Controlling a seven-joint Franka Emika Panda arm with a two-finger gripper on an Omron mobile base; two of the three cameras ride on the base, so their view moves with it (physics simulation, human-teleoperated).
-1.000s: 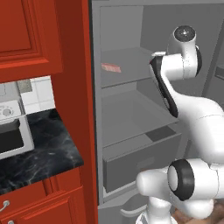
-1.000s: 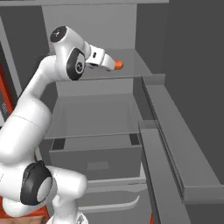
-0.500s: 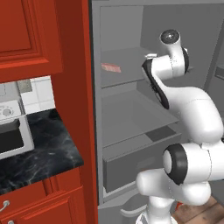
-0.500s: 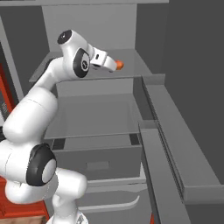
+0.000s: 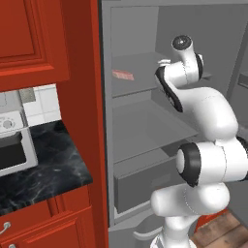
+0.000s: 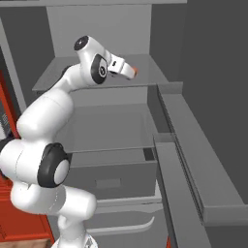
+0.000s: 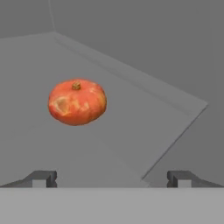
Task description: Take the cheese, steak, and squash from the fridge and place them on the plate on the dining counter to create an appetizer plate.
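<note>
A kitchen: open grey fridge [image 5: 145,140], red cabinets [image 5: 29,38], black marbled worktop [image 5: 43,169], toaster oven [image 5: 12,145].

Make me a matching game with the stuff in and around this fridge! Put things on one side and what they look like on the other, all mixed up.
Things:
1. squash
2. steak
3. end effector
4. toaster oven

Descriptions:
A. flat pink slab on an upper fridge shelf
B. open, holding nothing
C. white, on the black worktop
D. round, orange-red, on a grey shelf

Pairs: 1-D, 2-A, 3-B, 4-C
</note>
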